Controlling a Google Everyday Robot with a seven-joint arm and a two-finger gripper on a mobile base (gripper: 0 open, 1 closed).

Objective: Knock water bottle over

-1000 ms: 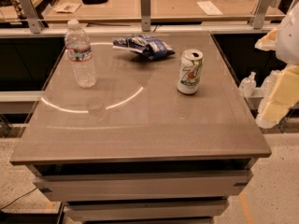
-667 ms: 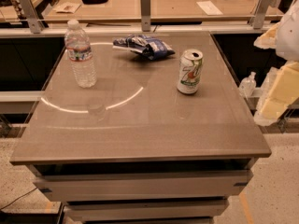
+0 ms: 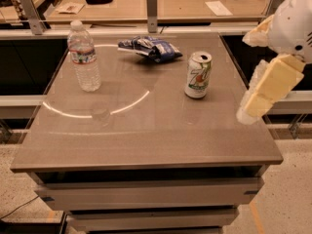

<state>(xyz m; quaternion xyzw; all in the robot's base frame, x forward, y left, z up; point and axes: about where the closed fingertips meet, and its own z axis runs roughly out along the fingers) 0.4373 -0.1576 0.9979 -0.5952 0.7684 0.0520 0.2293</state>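
Water bottle (image 3: 84, 57) stands upright on the tabletop (image 3: 146, 135), well to the left of the 7UP can (image 3: 198, 75) and a little farther back than it, near the far left corner. It is clear and ribbed, with a white cap and a narrow reddish label band, and it is taller than the can. The can is upright too, its opened top showing, on the right half of the tabletop. Behind the can and to its left lies a crumpled blue snack bag (image 3: 150, 48), between can and bottle but closer to the back edge; it touches neither.

My jaws hang to the right of the can, by the tabletop's right edge and somewhat nearer the camera than the can. They are pale yellow and angled down and to the left, apart from the can. They are wide open. My white arm (image 3: 292, 26) rises above them, up and to the right of the can.

The can stands between my jaws and the bottle, and the bottle is well apart from them, across nearly the whole width of the tabletop. A thin bright arc of reflected light curves over the surface left of the can, in front of the bottle
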